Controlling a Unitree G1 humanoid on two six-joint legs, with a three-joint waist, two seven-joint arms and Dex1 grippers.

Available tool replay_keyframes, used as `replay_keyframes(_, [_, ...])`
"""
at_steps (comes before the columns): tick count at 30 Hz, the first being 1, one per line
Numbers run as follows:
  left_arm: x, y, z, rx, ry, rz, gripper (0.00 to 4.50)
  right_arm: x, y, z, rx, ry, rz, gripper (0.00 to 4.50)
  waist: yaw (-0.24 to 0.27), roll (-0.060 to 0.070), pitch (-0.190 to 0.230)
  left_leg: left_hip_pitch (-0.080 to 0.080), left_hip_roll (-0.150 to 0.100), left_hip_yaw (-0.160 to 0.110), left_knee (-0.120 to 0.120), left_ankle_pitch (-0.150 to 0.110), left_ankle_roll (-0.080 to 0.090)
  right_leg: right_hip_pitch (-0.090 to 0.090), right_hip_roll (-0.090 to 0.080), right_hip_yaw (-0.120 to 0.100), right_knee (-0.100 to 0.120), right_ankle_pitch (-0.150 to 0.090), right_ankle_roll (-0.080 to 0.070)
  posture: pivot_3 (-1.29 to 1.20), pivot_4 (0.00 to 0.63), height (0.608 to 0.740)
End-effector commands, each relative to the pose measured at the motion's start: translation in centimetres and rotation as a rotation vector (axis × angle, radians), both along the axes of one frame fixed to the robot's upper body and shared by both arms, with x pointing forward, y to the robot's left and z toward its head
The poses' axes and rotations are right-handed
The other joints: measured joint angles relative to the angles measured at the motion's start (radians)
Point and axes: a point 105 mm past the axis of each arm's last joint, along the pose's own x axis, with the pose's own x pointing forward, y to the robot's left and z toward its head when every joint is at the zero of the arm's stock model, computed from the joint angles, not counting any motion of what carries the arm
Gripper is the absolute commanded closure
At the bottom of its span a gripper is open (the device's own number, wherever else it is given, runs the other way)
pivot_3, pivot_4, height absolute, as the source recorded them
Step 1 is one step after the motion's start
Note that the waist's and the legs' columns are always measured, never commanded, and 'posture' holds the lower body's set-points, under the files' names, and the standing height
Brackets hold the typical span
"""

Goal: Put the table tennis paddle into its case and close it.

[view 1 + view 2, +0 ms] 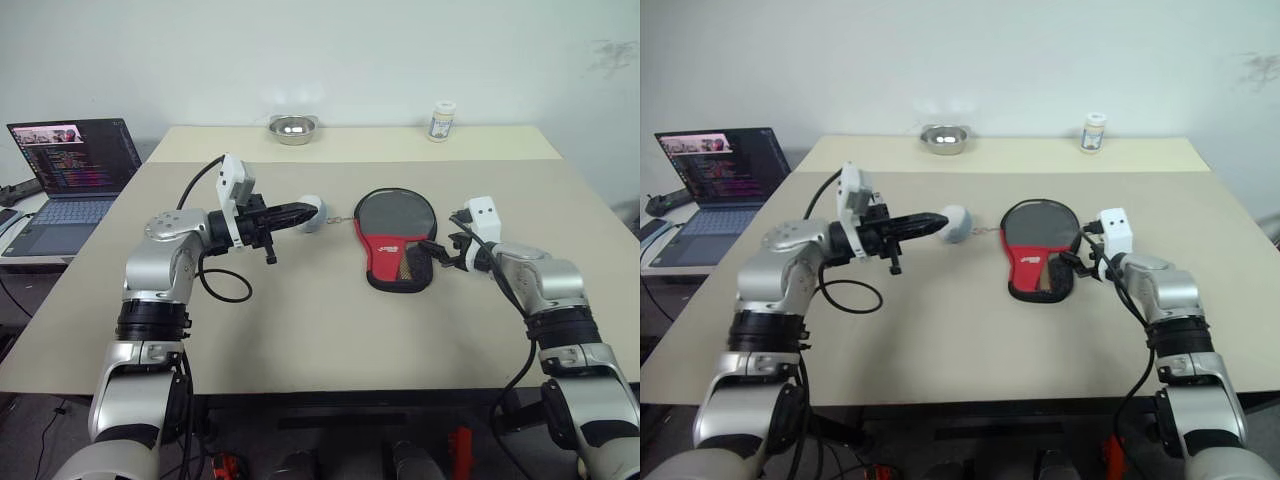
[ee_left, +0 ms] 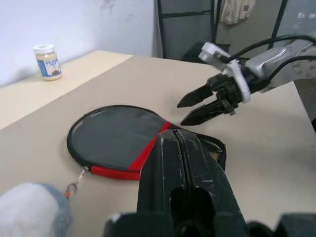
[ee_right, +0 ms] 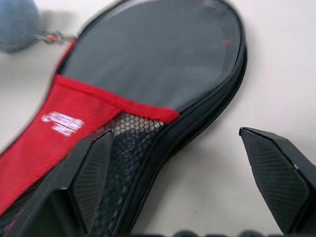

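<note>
Laptop [image 1: 70,165] beside table [image 1: 300,330]; wrist reveals case [image 3: 148,64] mesh.

The case [image 3: 148,64] looks like matt black cloth up top, with a red woven fabric panel and coarse black mesh below. The fluffy ball [image 1: 312,213] on its little metal chain seems like grey-white fuzz, hard to say. The table [image 1: 300,320] is smooth matt beige, the bowl [image 1: 293,128] shiny metal.
</note>
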Motion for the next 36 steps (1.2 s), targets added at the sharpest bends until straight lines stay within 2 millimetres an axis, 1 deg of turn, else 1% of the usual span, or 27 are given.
replay_keyframes(1, [-0.6, -0.1, 1.3, -0.009, -0.059, 0.004, 4.48, 0.9, 0.3, 1.0, -0.024, -0.049, 0.026, 0.0, -0.003, 0.0, 0.0, 0.0, 0.0, 0.0, 0.0, 0.0, 0.0, 0.0, 0.0, 0.0, 0.0, 0.0, 0.0, 0.0, 0.15, 0.74])
replay_keyframes(5, [-0.6, 0.0, 1.0, -0.004, -0.057, 0.008, 4.48, 1.5, 0.5, 0.3, -0.052, -0.034, 0.027, 0.0, -0.008, 0.0, 0.0, 0.0, 0.0, 0.001, 0.0, 0.0, 0.0, 0.0, 0.0, 0.0, 0.0, 0.0, 0.0, 0.0, 0.15, 0.74])
replay_keyframes(9, [-0.5, 0.1, 0.6, 0.01, -0.059, 0.012, 4.48, 1.7, 1.2, -0.7, -0.07, -0.003, 0.059, 0.0, -0.017, 0.0, 0.0, 0.0, 0.0, 0.001, 0.0, 0.0, 0.0, 0.0, 0.0, 0.0, 0.0, 0.0, 0.0, 0.0, 0.15, 0.74])
replay_keyframes(10, [-0.5, 0.1, 0.5, 0.01, -0.06, 0.013, 4.5, 1.7, 1.4, -0.9, -0.073, 0.006, 0.069, 0.19, -0.018, 0.0, 0.0, 0.0, 0.0, 0.001, 0.0, 0.0, 0.0, 0.0, 0.0, 0.0, 0.0, 0.0, 0.0, 0.0, 0.15, 0.74])
replay_keyframes(12, [-0.4, 0.1, 0.4, 0.013, -0.061, 0.013, 4.5, 1.7, 1.9, -1.4, -0.087, 0.028, 0.089, 0.63, -0.019, 0.0, 0.0, 0.0, 0.0, 0.001, 0.0, 0.0, 0.0, 0.0, 0.0, 0.001, 0.0, 0.0, 0.0, 0.0, 0.15, 0.74])
replay_keyframes(13, [-0.5, 0.1, 0.3, 0.014, -0.061, 0.012, 4.5, 1.8, 2.0, -1.6, -0.09, 0.038, 0.095, 0.92, -0.021, 0.0, 0.0, 0.0, 0.0, 0.001, 0.0, 0.0, 0.0, 0.0, 0.0, 0.001, 0.0, 0.0, 0.0, 0.0, 0.15, 0.74])
replay_keyframes(16, [-0.5, 0.1, 0.0, 0.024, -0.062, 0.015, 4.5, 1.8, 2.2, -2.3, -0.097, 0.068, 0.104, 1.9, -0.023, 0.001, 0.0, 0.002, 0.0, 0.002, 0.0, 0.0, 0.0, 0.0, 0.0, 0.001, 0.001, 0.0, 0.0, 0.0, 0.15, 0.74])
replay_keyframes(17, [-0.5, 0.2, -0.1, 0.028, -0.062, 0.018, 4.5, 1.8, 2.3, -2.5, -0.104, 0.075, 0.109, 2.3, -0.023, 0.0, 0.0, 0.002, 0.0, 0.002, 0.0, 0.0, 0.0, 0.001, 0.0, 0.001, 0.001, 0.0, 0.0, 0.0, 0.15, 0.74])
replay_keyframes(20, [-0.6, 0.7, -0.6, 0.046, -0.049, 0.032, 4.5, 1.7, 2.8, -3.2, -0.114, 0.101, 0.126, 3.3, -0.023, 0.0, -0.001, 0.007, 0.0, 0.001, 0.0, 0.0, 0.0, 0.006, 0.0, 0.001, 0.001, 0.0, 0.0, 0.0, 0.15, 0.74])
replay_keyframes(24, [-1.0, 1.6, -1.5, 0.071, -0.02, 0.038, 4.5, 1.7, 3.8, -3.6, -0.078, 0.134, 0.147, 4.4, -0.024, 0.001, -0.001, 0.012, 0.001, 0.002, -0.001, -0.001, 0.002, 0.009, 0.001, 0.002, 0.002, 0.0, -0.001, 0.0, 0.15, 0.74])
replay_keyframes(25, [-1.3, 1.9, -1.9, 0.089, -0.006, 0.031, 4.5, 1.6, 4.6, -3.4, -0.05, 0.139, 0.168, 4.48, -0.025, 0.001, -0.001, 0.014, 0.001, 0.002, -0.001, -0.001, 0.002, 0.01, 0.001, 0.002, 0.002, 0.001, -0.001, 0.0, 0.15, 0.74])
replay_keyframes(27, [-1.8, 2.5, -2.4, 0.115, 0.016, 0.026, 4.5, 1.5, 5.8, -2.8, -0.005, 0.138, 0.21, 4.48, -0.031, 0.001, -0.001, 0.015, 0.001, 0.002, -0.002, -0.002, 0.003, 0.01, 0.001, 0.003, 0.002, 0.001, -0.001, 0.0, 0.15, 0.74])
replay_keyframes(29, [-2.8, 3.1, -3.0, 0.144, 0.042, -0.002, 4.5, 1.0, 7.8, -1.5, 0.046, 0.125, 0.288, 4.48, -0.038, 0.001, -0.001, 0.015, 0.002, 0.002, -0.002, -0.002, 0.003, 0.01, 0.001, 0.003, 0.002, 0.001, -0.001, 0.0, 0.15, 0.74])
replay_keyframes(30, [-3.2, 3.3, -3.1, 0.151, 0.05, -0.013, 4.5, 0.8, 8.4, -1.2, 0.057, 0.121, 0.312, 4.48, -0.043, 0.001, -0.001, 0.014, 0.002, 0.003, -0.002, -0.002, 0.003, 0.009, 0.001, 0.003, 0.002, 0.001, -0.001, 0.0, 0.15, 0.74])
replay_keyframes(34, [-5.0, 3.6, -3.8, 0.186, 0.1, -0.069, 4.5, -0.7, 11.2, 0.0, 0.114, 0.11, 0.408, 4.48, -0.057, 0.001, -0.001, 0.013, 0.003, 0.004, -0.003, -0.003, 0.003, 0.006, 0.001, 0.004, 0.001, 0.001, -0.001, 0.0, 0.15, 0.74])
replay_keyframes(36, [-5.6, 3.6, -4.1, 0.202, 0.115, -0.087, 4.5, -1.5, 12.1, 0.2, 0.119, 0.104, 0.438, 4.48, -0.058, 0.001, -0.001, 0.012, 0.006, 0.004, -0.003, -0.003, 0.002, 0.006, 0.001, 0.004, 0.001, 0.001, -0.001, 0.0, 0.15, 0.74])
